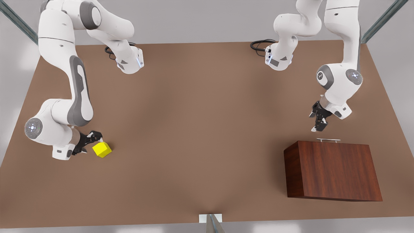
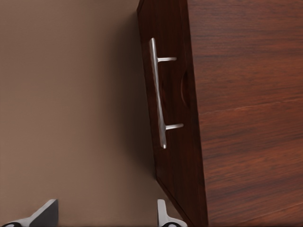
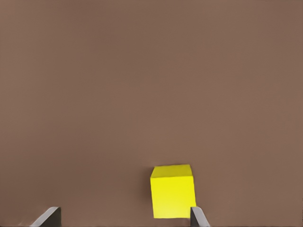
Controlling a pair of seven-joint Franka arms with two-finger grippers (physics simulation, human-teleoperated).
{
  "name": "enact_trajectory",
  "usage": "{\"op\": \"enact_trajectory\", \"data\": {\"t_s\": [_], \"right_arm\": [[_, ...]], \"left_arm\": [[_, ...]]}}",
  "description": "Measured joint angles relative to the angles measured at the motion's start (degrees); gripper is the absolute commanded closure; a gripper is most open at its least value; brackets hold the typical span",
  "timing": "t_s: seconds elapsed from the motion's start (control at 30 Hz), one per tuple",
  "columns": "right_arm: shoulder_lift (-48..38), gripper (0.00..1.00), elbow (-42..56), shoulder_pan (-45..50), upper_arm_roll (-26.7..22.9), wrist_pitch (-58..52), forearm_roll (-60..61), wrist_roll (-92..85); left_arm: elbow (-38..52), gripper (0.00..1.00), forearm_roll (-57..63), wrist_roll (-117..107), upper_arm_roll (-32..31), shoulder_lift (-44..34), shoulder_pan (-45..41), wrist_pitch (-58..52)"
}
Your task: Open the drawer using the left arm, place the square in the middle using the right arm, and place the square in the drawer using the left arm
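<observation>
Two open claws, right claw (image 1: 97, 142) beside the square (image 1: 102, 149), left claw (image 1: 318, 124) near closed drawer's handle (image 2: 157, 92).

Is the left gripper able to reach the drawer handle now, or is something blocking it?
Probably yes. The left gripper hangs open just off the handle on the cabinet's front, with bare table between them.

Cropped and hidden parts

The dark reddish-brown wooden cabinet (image 2: 236, 118) runs past the left wrist view's edge; its drawer front faces away in the front view.
</observation>
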Motion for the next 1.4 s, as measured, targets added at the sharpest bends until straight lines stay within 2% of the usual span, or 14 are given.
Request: {"op": "enact_trajectory", "data": {"t_s": [0.17, 0.5, 0.6, 0.93, 1.4], "right_arm": [[2.51, 0.0, -2.26, 0.38, -2.69, 3.39, -0.52, -4.97], [4.76, 0.0, -7.43, 0.8, -2.72, 12.55, -0.61, -7.17], [4.74, 0.0, -9.62, 1.19, -2.72, 15.15, -0.61, -7.2], [5.35, 0.0, -13.45, 1.12, -2.72, 21.45, -0.52, -6.59], [6.37, 0.0, -14.43, 1.56, -2.72, 24.06, -0.52, -6.97]], "left_arm": [[0.03, 0.0, -3.71, 0.36, 0.03, 2.62, 0.39, 3.37], [0.58, 0.0, -4.91, 1.69, 0.14, 6.89, 2.73, 9.63], [0.9, 0.0, -4.85, 6.9, 2.77, 6.98, 3.98, 9.65], [3.61, 0.0, -4.82, 7.03, 2.87, 9.66, 4.71, 9.73], [5.33, 0.0, -5.28, 6.85, 2.79, 12.35, 4.8, 9.65]]}}
